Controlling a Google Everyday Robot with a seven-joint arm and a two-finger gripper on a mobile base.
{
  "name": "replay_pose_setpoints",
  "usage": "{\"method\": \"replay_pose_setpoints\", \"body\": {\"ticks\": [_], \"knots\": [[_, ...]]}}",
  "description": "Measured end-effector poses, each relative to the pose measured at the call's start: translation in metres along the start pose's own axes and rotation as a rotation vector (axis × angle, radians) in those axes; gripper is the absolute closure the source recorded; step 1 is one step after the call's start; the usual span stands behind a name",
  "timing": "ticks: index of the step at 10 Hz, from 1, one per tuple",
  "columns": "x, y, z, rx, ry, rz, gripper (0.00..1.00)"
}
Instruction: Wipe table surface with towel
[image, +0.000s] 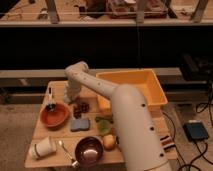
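A small blue-grey folded towel or pad (79, 124) lies flat on the wooden table (42, 132), left of centre. My white arm reaches from the lower right across the table and bends down at the far left. The gripper (71, 96) hangs low over the table's back left part. It is behind a dark lumpy object (80, 107) and apart from the towel, which lies nearer to me.
An orange bowl (55, 115) with a utensil in it sits left. A dark purple bowl (89, 149), a spoon (66, 149), a white cup on its side (42, 148), a yellow fruit (109, 142) and a green item (104, 125) lie near the front. A yellow bin (134, 88) stands at the back right.
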Motion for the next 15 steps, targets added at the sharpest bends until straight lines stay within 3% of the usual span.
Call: {"method": "replay_pose_setpoints", "body": {"ticks": [3,6,10,13,15], "knots": [[0.017,0.048,-0.024,-0.003,0.046,0.086,1.0],[0.044,0.055,-0.036,-0.021,0.099,0.119,1.0],[0.085,0.012,-0.02,-0.023,0.108,0.112,1.0],[0.072,-0.04,-0.007,-0.011,0.094,0.035,1.0],[0.057,-0.045,0.0,-0.012,0.066,-0.003,1.0]]}}
